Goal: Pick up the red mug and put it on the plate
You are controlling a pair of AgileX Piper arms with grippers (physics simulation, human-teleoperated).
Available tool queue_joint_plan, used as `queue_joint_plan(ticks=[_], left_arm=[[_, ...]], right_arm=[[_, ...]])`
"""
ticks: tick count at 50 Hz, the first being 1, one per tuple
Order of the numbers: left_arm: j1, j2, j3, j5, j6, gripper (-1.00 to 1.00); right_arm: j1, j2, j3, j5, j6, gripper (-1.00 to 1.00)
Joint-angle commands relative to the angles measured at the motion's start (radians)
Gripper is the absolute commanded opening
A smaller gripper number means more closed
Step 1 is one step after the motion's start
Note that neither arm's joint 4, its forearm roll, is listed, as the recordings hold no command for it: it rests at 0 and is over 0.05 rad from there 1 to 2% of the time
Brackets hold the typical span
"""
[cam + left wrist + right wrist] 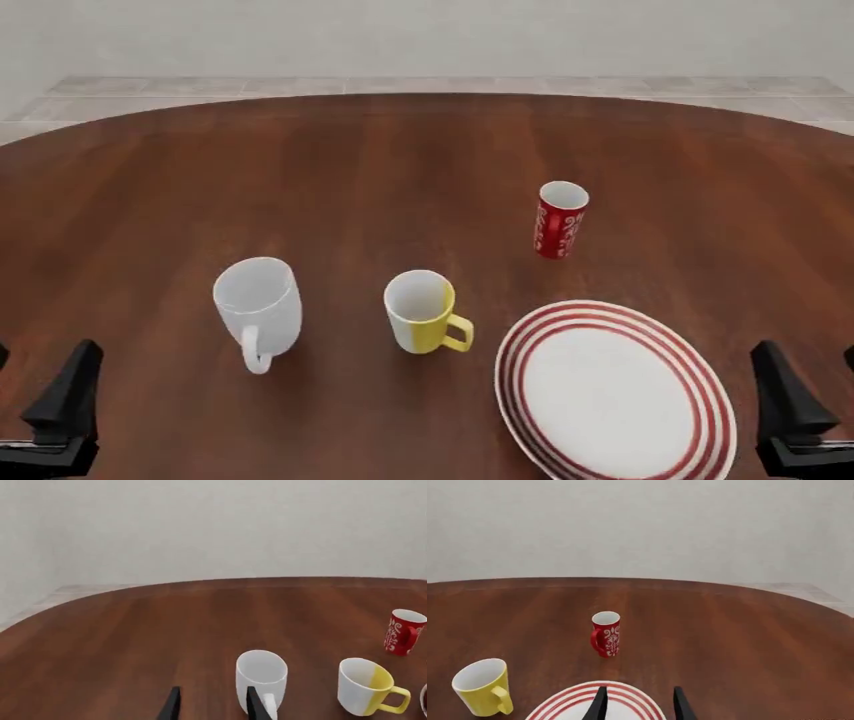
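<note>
Red mug (562,219): tall, slim, white swirls, white inside, upright right of frame centre, apart from the plate (534,400) below it. My left gripper (211,705) and right gripper (638,704) gape, empty.

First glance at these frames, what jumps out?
The big red-ringed plate at front right, then the slim red mug standing upright just beyond it. The yellow mug and white mug stand to the plate's left; both grippers sit open at the near edge, holding nothing.
</note>
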Motion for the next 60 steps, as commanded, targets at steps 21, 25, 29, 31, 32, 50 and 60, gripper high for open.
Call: queue_joint_plan(ticks=[21,25,29,31,32,50,60], left_arm=[[-0.043,-0.010,-0.001,-0.053,0.035,1.00],[-0.060,0.022,-0.079,0.004,0.023,1.00],[-0.069,0.050,-0.052,-0.068,0.016,1.00],[-0.094,0.121,-0.088,-0.105,0.006,1.00],[-0.112,0.136,-0.106,-0.112,0.009,1.00],[-0.318,0.565,-0.430,-0.235,0.047,1.00],[-0.445,0.708,-0.579,-0.251,0.067,1.00]], right_arm=[[-0.002,0.020,-0.002,-0.006,0.004,1.00],[-0.004,0.033,-0.002,-0.018,0.008,1.00],[-0.004,0.040,-0.004,-0.022,0.011,1.00],[-0.002,0.051,-0.004,-0.031,0.012,1.00],[-0.001,0.052,-0.002,-0.034,0.013,1.00],[-0.001,0.058,-0.001,-0.042,0.028,1.00],[-0.001,0.069,-0.003,-0.050,0.033,1.00]])
